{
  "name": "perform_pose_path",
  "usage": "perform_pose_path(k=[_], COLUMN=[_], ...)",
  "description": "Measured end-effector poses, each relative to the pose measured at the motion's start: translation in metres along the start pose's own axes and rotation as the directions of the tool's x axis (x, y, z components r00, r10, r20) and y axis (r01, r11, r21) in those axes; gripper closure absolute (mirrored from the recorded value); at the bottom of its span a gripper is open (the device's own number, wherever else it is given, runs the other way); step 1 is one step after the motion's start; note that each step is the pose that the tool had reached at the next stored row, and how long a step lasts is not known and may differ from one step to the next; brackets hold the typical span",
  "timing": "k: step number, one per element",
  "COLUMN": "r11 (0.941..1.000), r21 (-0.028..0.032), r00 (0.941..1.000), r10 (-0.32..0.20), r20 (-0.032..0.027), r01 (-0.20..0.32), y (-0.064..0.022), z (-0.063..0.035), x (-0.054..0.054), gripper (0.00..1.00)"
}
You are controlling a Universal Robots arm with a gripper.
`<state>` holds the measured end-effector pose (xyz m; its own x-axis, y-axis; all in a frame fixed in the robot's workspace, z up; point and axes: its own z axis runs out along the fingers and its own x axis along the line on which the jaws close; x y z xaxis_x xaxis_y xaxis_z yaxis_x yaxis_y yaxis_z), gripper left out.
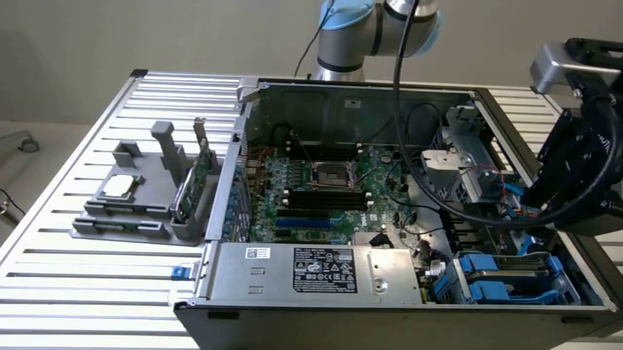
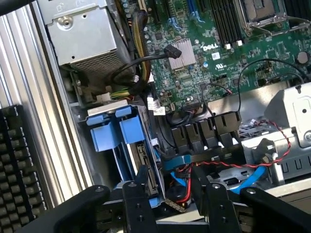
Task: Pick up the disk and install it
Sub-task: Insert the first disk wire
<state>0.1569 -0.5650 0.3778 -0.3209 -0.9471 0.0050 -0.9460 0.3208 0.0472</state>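
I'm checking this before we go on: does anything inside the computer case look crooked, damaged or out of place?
Nothing stands out. The disk sits square beside the power supply, the motherboard looks intact, and the red and black wires lie loose, not visibly pinched.

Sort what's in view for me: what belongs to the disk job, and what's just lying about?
Job in hand: blue-framed disk, seated in a bay of the computer case; gripper, open, nearest it.
Lying about: processor chip, green circuit card and their grey holder, on the table beside the case.
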Motion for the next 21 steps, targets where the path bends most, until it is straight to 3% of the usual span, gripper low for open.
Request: perform_pose_path(k=[5, 10, 16, 21], r11=[0.9966, 0.9865, 0.9652, 0.9397], r21=[-0.0006, -0.0015, -0.0031, -0.0048], r00=[0.9966, 0.9865, 0.9652, 0.9395], r10=[0.083, 0.164, 0.261, 0.342], r20=[0.004, 0.0079, 0.0125, 0.0163], r01=[-0.083, -0.164, -0.261, -0.342], y=[0.0, 0.0, -0.0001, -0.0001], z=[0.0005, 0.0009, 0.0015, 0.0021], x=[0.0, 0.0, 0.0, 0.0], gripper=[0.52, 0.52, 0.52, 0.52])
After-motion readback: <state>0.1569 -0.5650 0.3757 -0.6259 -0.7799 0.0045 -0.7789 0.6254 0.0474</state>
